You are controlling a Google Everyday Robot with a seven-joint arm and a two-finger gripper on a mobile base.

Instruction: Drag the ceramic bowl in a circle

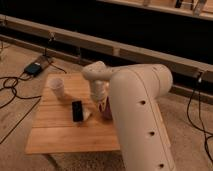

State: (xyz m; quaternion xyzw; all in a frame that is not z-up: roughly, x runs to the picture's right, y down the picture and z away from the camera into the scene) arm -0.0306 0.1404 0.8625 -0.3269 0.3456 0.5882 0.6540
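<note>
One gripper (102,102) over ceramic bowl (106,111), fingers together, no readable writing

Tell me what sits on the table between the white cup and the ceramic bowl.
In the camera view, a black phone-like slab lies between the white cup and the ceramic bowl. The gripper, shut, is by the bowl, which the arm mostly hides.

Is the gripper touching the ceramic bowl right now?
Cannot tell. In the camera view the arm hides all but a maroon sliver of the ceramic bowl on the table.
</note>
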